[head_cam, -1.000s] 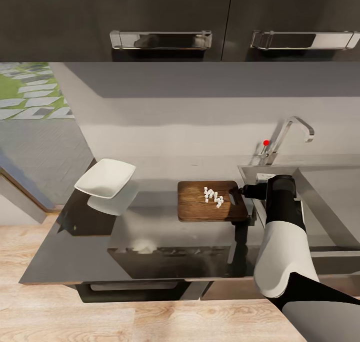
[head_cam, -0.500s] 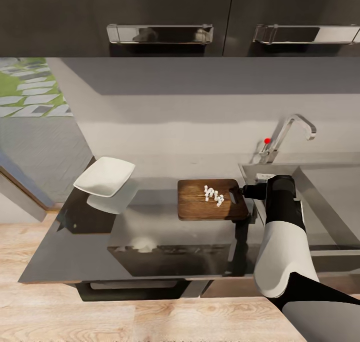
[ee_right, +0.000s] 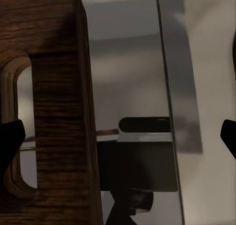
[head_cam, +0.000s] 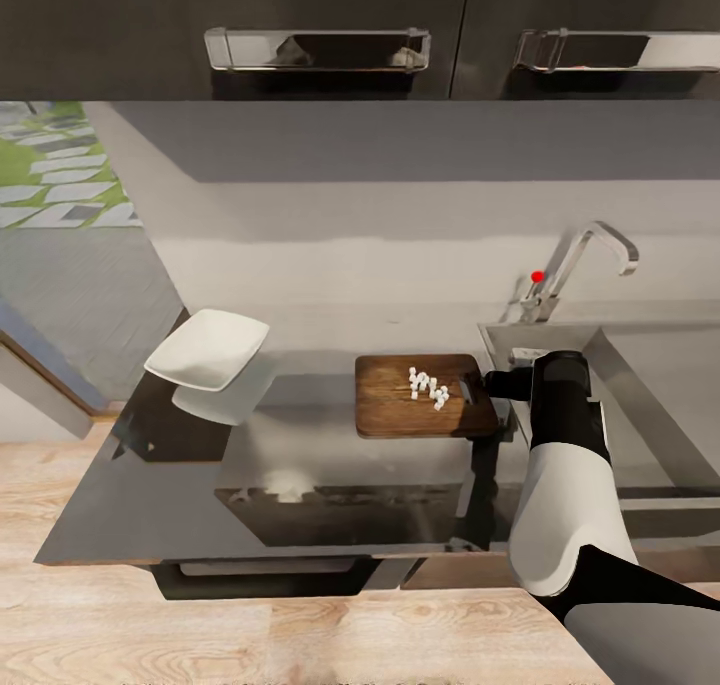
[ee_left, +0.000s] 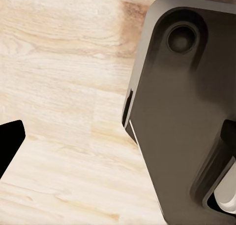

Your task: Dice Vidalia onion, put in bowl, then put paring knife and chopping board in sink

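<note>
Reaching for the chopping board [head_cam: 420,397] at its handle slot, our right end effector [head_cam: 478,386] spread open. Diced onion [head_cam: 428,388] sits mid-board on the tabletop [head_cam: 300,445]; bowl [head_cam: 207,349] well apart. We judge: lift level, or cubes slide off.

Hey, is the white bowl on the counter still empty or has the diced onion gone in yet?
Empty. The bowl shows only its plain white inside, and the diced onion lies as small white cubes on the chopping board.
</note>
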